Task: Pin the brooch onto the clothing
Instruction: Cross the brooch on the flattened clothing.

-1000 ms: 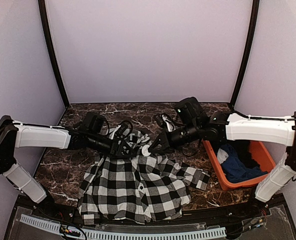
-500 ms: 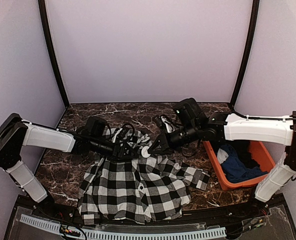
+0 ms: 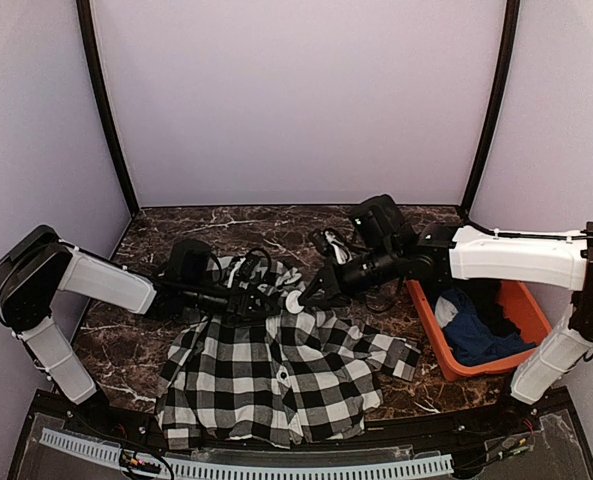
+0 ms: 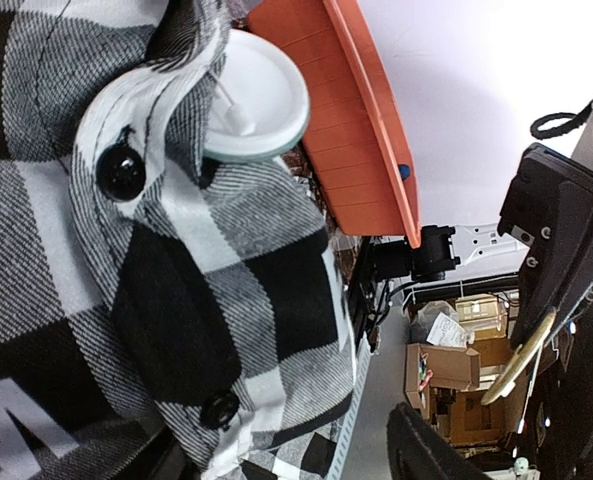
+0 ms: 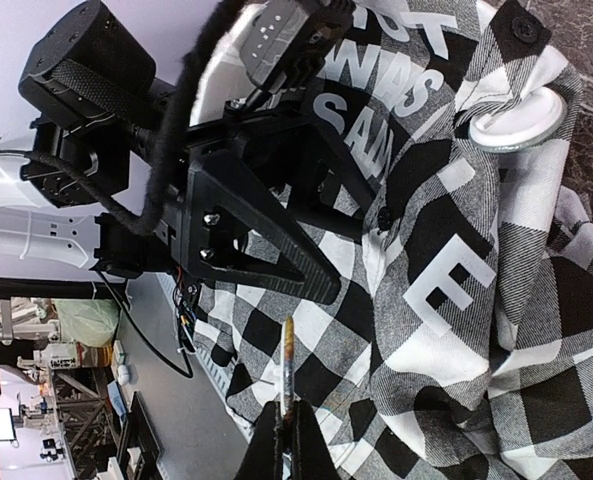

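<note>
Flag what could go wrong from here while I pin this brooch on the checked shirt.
1. The brooch is held above the checked shirt; a tug by the open left end effector could dislodge it.
2. The shut right end effector pinches the brooch by its edge; it might slip.
3. Both end effectors sit close together and may collide.

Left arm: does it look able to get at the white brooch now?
Probably yes. The brooch is held up close to the left end effector, in the right end effector's fingertips; no shirt edge overlaps it.
</note>
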